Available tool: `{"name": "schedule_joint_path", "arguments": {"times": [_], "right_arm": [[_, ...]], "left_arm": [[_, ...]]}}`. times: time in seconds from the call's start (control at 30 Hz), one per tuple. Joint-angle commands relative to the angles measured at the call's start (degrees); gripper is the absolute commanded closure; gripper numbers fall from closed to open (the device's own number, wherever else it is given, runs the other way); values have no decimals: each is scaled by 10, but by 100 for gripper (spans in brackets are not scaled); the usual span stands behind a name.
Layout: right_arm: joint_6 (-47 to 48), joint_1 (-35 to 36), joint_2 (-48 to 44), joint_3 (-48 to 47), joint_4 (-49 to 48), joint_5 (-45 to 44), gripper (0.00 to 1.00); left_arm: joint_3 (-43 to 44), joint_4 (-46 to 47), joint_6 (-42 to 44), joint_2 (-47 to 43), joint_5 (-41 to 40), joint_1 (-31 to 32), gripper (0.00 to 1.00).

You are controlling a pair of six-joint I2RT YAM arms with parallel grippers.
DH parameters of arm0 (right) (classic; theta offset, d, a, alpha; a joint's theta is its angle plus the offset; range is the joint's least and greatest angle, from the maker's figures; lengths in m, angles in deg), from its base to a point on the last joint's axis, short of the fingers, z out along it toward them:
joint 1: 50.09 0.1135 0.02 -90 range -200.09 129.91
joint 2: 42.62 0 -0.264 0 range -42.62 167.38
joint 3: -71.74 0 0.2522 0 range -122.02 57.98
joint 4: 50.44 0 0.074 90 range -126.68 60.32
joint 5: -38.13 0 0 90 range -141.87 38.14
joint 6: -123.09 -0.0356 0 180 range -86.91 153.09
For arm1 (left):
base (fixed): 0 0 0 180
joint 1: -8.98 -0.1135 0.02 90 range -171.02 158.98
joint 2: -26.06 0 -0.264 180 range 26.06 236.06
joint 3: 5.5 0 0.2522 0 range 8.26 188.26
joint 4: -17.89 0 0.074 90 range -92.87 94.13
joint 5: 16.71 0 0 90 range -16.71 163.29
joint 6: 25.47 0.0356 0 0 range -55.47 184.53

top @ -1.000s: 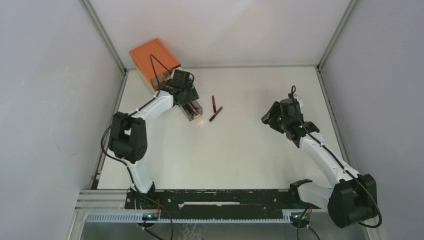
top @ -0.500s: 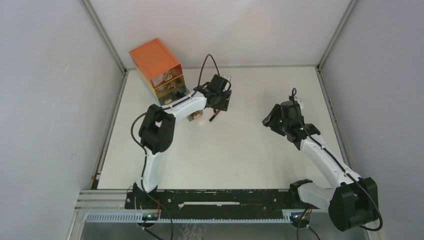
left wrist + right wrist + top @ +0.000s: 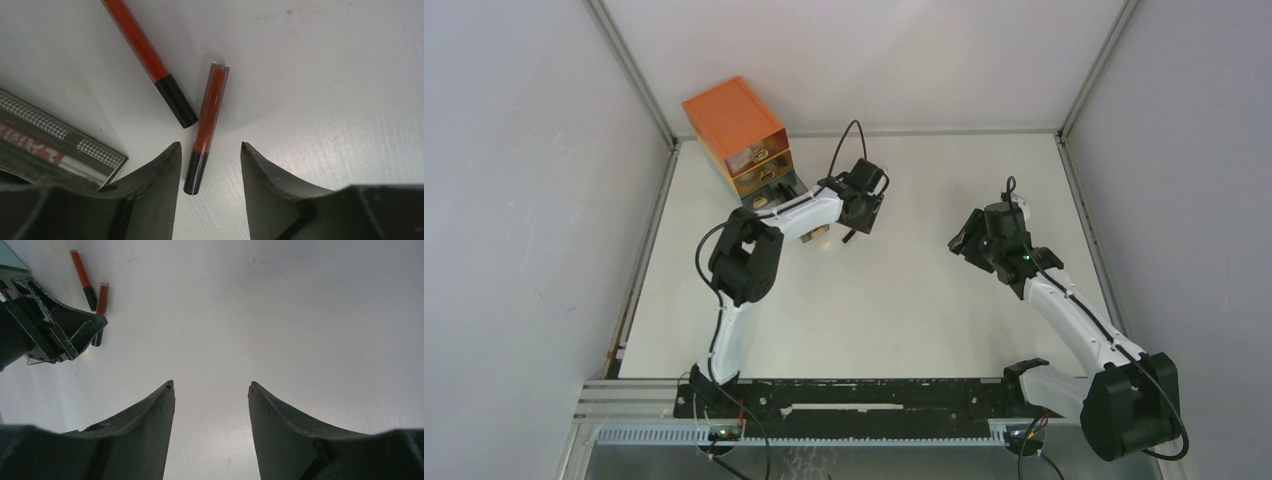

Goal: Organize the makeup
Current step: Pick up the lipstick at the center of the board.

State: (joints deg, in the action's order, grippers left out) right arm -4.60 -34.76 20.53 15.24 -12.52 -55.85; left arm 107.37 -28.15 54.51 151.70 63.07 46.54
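Red-filled clear tube: black cap between parted jaws of left gripper, ungrasped; arm extended forward, wrist down. Right gripper parted, empty.

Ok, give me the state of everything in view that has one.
Tube, lying flat, not gripped.
Pencil, lying flat, black end by the tube.
Left gripper, open, fingers either side of the tube's black end.
Right gripper, open, holding nothing.
Box, upright, upper two drawers shut.
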Motion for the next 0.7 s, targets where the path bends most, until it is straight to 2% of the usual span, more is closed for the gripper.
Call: {"name": "schedule_joint_path", "arguments": {"times": [0.0, 0.2, 0.4, 0.67], "right_arm": [[0, 0, -6, 0, -15, -3, 37], [0, 0, -7, 3, -13, -5, 37], [-5, 3, -1, 4, -20, -1, 37], [-11, 15, 11, 4, -35, 2, 37]], "left_arm": [[-11, 6, 1, -16, -5, 3, 49], [-61, 22, -26, -21, 21, 3, 54], [-102, 34, -51, -50, 71, 12, 83], [-96, 26, -86, -144, 106, 32, 99]]}}
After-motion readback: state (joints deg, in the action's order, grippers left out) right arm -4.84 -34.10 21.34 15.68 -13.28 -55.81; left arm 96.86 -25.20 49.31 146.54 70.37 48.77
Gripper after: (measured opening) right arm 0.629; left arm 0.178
